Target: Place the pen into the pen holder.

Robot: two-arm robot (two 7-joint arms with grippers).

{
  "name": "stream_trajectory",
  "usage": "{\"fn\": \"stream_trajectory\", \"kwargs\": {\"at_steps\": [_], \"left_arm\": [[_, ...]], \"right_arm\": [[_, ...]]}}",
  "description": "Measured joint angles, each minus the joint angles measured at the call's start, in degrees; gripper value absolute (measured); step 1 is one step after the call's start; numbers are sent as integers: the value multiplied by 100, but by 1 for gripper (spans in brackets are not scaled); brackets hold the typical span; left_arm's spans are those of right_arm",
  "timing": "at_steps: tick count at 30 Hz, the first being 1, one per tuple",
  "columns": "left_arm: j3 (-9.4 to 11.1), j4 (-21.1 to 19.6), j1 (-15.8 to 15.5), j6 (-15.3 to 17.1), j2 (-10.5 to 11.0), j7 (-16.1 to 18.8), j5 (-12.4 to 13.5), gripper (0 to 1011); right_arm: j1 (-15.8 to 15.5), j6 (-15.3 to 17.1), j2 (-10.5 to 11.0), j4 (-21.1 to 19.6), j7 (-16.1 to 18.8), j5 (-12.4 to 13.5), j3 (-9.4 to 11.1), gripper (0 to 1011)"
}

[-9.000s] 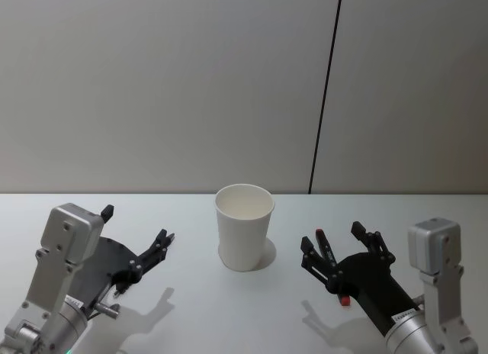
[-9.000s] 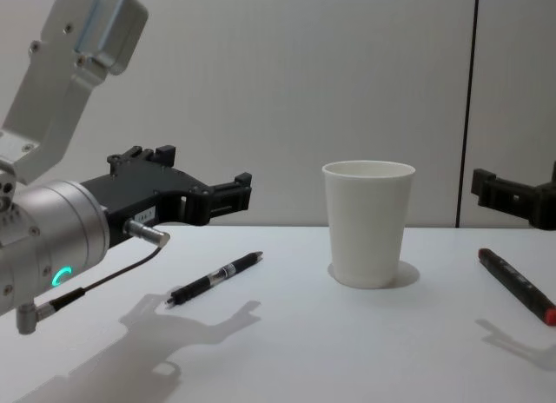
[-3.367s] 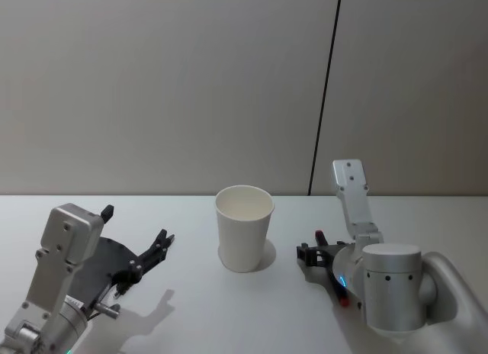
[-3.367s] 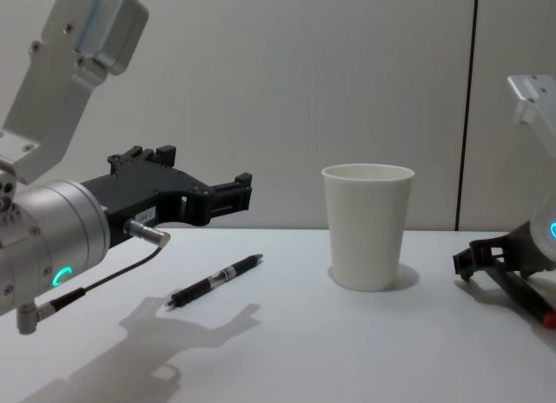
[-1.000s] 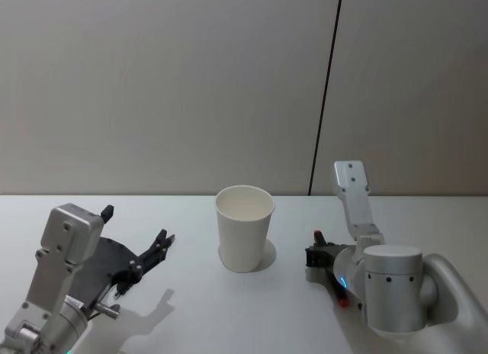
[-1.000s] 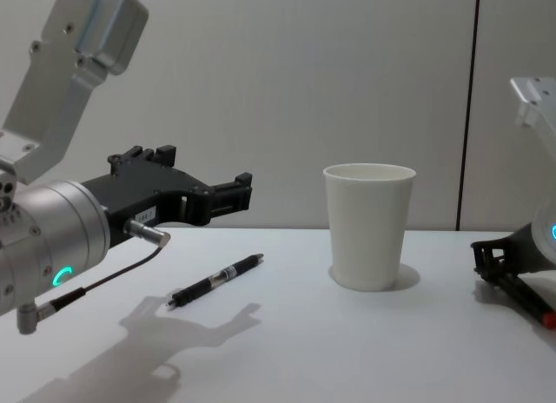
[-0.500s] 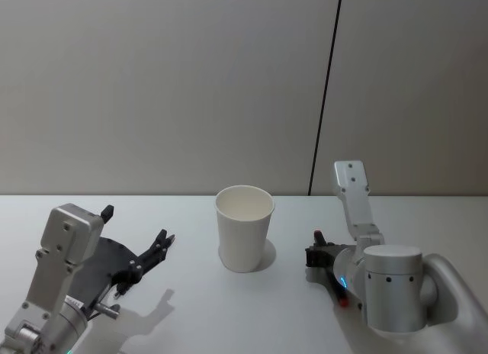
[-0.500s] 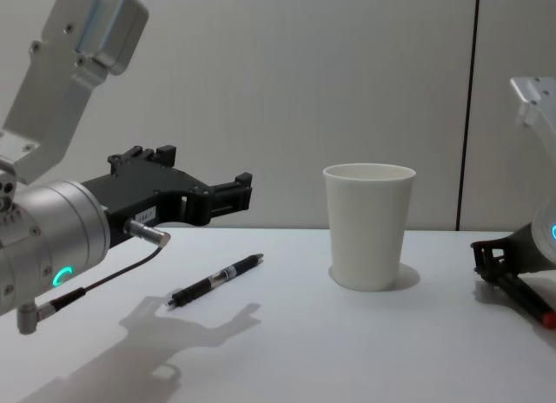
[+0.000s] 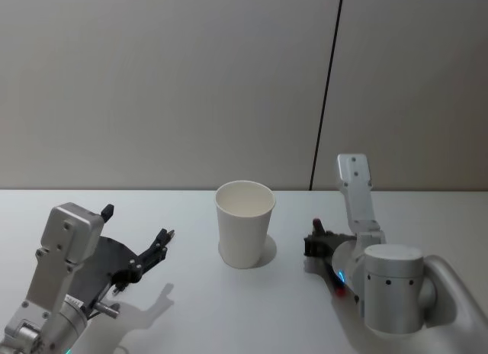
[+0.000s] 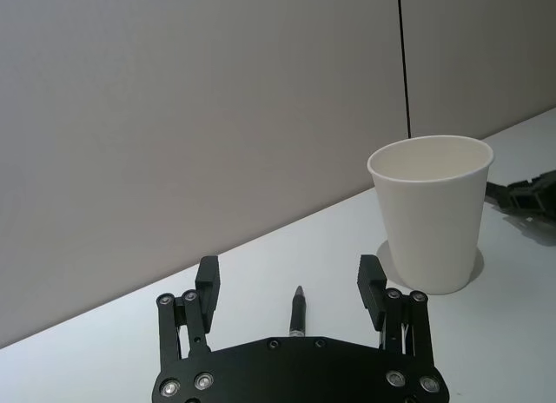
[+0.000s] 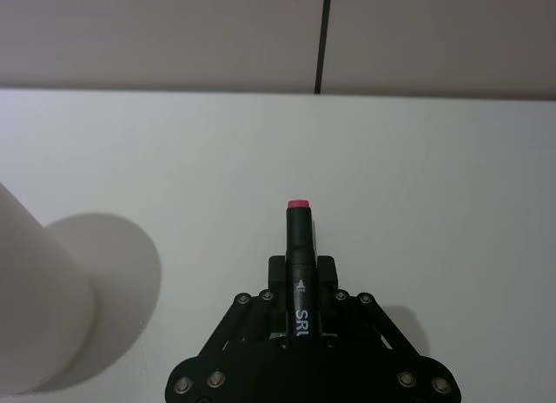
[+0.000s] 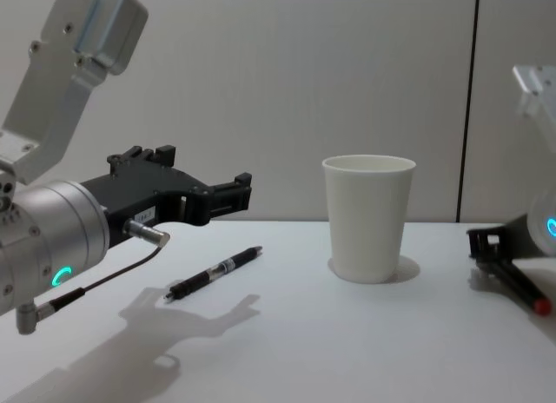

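Right gripper (image 11: pixel 300 266) clamped on the red-ended pen (image 11: pixel 299 234) near its forward end, which pokes just past the fingertips. Pen holder (image 9: pixel 244 226) stands near, to this gripper's left. Judged: pen light, stiff, smooth; off-centre hold may swivel. Holder light, tips easily. Left gripper (image 10: pixel 290 274) idle, fingers spread, over a black pen (image 12: pixel 215 273)

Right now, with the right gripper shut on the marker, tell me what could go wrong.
1. The right gripper holds the black red-tipped marker lengthwise along its jaws; tilting it upright could let it slip or swing.
2. The white tapered paper cup stands free beside that gripper; a brush from marker or arm could tip it.
3. The slim black pen lies under the open left gripper; it could be left behind.
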Motion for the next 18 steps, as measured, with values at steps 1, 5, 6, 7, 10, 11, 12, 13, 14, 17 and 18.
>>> {"fn": "stream_trajectory", "kwargs": {"at_steps": [1,5,6,7,10,11,12,13,14,17,18], "left_arm": [[0,0,0,0,0,0,0,1000],[0,0,0,0,0,0,0,1000],[0,0,0,0,0,0,0,1000],[0,0,0,0,0,0,1,1000],[0,0,0,0,0,0,0,1000],[0,0,0,0,0,0,0,1000],[0,0,0,0,0,0,0,1000],[0,0,0,0,0,0,0,1000],[0,0,0,0,1,0,0,1000],[0,0,0,0,0,0,0,1000],[0,0,0,0,0,0,0,1000]], "right_arm": [[1,-90,-10,-16,2,-8,11,205],[12,-349,-39,-57,6,-28,42,205],[16,-396,-45,-63,7,-32,50,205],[23,-513,-58,-76,10,-40,60,205],[45,-733,-85,-104,15,-56,89,205],[52,-786,-92,-110,15,-58,98,205],[56,-834,-96,-114,16,-62,102,205],[72,-935,-109,-128,18,-72,119,205],[78,-1004,-114,-135,19,-77,126,205],[112,-1213,-138,-156,22,-98,153,205],[120,-1263,-143,-165,23,-102,161,205]]}}
